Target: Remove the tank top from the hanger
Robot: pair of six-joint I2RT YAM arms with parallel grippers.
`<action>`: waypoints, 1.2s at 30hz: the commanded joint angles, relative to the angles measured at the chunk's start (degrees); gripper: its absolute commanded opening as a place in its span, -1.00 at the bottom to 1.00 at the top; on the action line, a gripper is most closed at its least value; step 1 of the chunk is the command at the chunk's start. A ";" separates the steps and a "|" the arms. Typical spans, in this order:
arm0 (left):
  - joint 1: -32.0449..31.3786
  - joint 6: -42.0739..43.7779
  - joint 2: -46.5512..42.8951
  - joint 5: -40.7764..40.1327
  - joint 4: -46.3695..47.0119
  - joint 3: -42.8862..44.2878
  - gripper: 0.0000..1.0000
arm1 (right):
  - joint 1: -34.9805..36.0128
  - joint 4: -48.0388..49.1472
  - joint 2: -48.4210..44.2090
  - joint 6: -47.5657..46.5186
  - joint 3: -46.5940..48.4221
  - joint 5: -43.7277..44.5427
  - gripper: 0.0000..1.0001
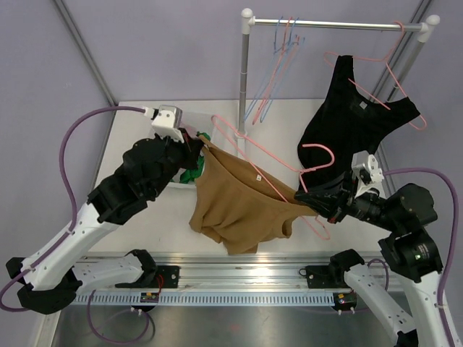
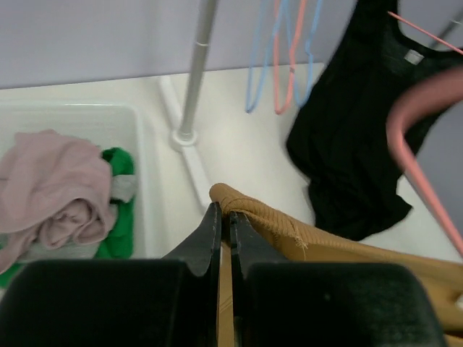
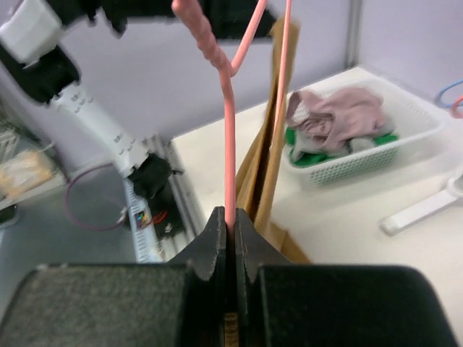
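Stretched in the air over the table (image 1: pixel 145 213), mid-scene: tan top (image 1: pixel 235 202), with the pink hanger (image 3: pixel 228 144) running along its upper edge. Pinched at the upper left corner by the left gripper (image 2: pixel 223 211), jaws clamped on the cloth. Held at the right by the right gripper (image 3: pixel 230 215), jaws clamped on the hanger wire. Sagging between the two, hem drooping toward the near edge. Far right, hung on the rack (image 1: pixel 244 72): black top (image 1: pixel 347 123). Left, just beside the left gripper: basket (image 3: pixel 365 163) holding pink and green clothes (image 2: pixel 58 188).
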 commanded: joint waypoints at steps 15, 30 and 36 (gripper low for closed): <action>-17.35 -8.22 -0.44 1.83 15.21 -31.11 -1.00 | 0.40 29.51 5.37 12.86 -4.92 39.50 -1.00; -17.35 -13.86 -4.39 -15.79 -26.87 -10.02 0.98 | 0.49 -22.32 21.26 4.86 24.36 58.43 -1.00; -17.35 -7.03 -8.76 -16.32 -30.52 -9.20 0.98 | 0.32 -22.50 37.15 3.27 36.65 58.09 -1.00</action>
